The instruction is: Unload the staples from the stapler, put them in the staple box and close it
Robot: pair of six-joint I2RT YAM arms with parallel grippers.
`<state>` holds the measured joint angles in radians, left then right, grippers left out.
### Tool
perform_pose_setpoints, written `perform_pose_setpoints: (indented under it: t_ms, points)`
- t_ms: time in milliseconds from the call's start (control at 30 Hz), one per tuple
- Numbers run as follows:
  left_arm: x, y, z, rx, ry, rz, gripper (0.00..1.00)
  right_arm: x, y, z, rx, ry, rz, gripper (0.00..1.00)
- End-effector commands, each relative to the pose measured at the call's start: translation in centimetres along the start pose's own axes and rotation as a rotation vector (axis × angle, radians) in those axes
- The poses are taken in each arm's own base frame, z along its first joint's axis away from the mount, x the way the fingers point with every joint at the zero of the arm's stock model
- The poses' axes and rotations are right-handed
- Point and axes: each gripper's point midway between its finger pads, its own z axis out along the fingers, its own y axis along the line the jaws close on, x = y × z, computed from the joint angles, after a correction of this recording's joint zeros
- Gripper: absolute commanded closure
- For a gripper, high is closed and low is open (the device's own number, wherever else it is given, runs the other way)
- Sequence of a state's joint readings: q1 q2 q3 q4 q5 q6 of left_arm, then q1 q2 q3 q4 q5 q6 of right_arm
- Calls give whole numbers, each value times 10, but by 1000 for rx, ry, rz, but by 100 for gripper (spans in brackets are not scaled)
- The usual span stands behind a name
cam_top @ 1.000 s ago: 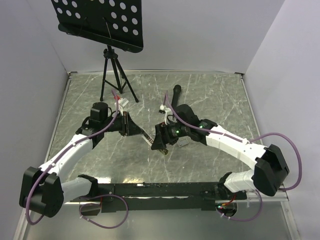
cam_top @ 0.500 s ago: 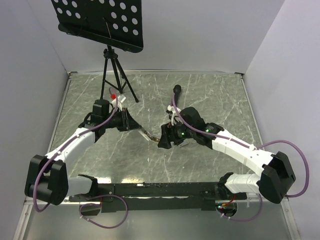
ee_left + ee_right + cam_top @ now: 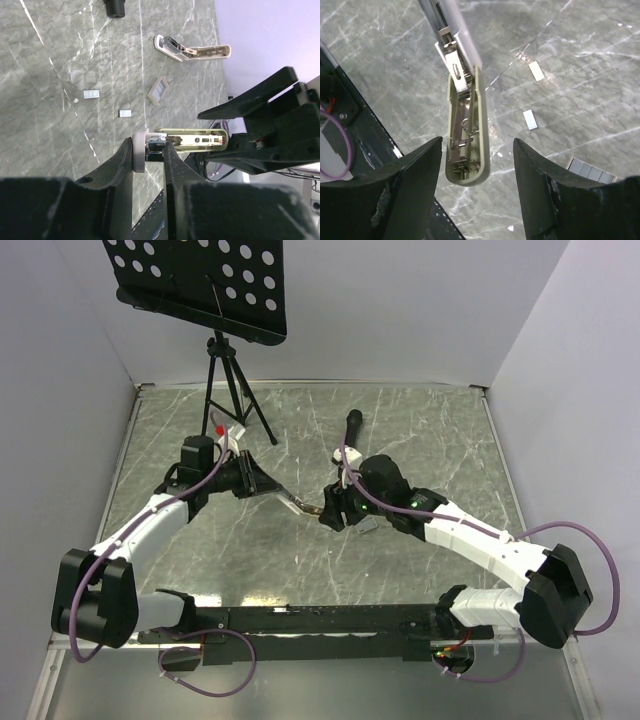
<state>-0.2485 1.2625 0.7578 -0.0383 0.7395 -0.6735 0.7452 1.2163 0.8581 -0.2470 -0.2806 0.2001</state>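
My left gripper (image 3: 148, 148) is shut on the grey-white base end of the stapler (image 3: 192, 140), holding it above the table. The stapler's olive top arm (image 3: 465, 140) is swung open and its metal magazine faces the right wrist camera; I cannot tell whether staples sit in it. My right gripper (image 3: 477, 142) is open, its fingers (image 3: 415, 175) on either side of the olive arm's tip without touching it. In the top view the stapler (image 3: 301, 504) spans between the left gripper (image 3: 268, 487) and the right gripper (image 3: 330, 511).
A second stapler (image 3: 192, 50) lies opened on the marble table. Loose staple strips (image 3: 91, 93) (image 3: 125, 113) (image 3: 536, 70) and a small tray (image 3: 158, 90) lie near it. A black cylinder (image 3: 354, 423) and a tripod stand (image 3: 225, 390) stand farther back.
Both grippers have shifted slightly toward the far side of the table with the stapler between them. The right gripper's fingers have come a little closer together.
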Motion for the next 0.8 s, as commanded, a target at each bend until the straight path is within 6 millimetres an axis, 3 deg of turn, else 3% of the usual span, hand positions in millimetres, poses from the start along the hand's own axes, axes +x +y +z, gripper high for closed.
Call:
perform_pose_setpoints:
  t_ms: [0,67,400,633,733,767]
  points:
    - [-13,-18,-7,79,-29,16,99,-18,11,1,-35,-94,-105,35]
    - [-16,-16,-9,78,-35,7,99,-17,10,2,-27,-95,-111,36]
    - [-20,4,-12,63,-52,-55,99,-28,-5,7,63,-126,-102,77]
    - [-22,23,-6,32,-44,-114,99,-47,-8,6,97,-155,-134,86]
    - [-26,27,-4,25,-38,-112,86,-53,-11,11,118,-142,-147,88]
    - [-27,25,-3,35,-31,-103,77,-56,-13,14,127,-138,-152,88]
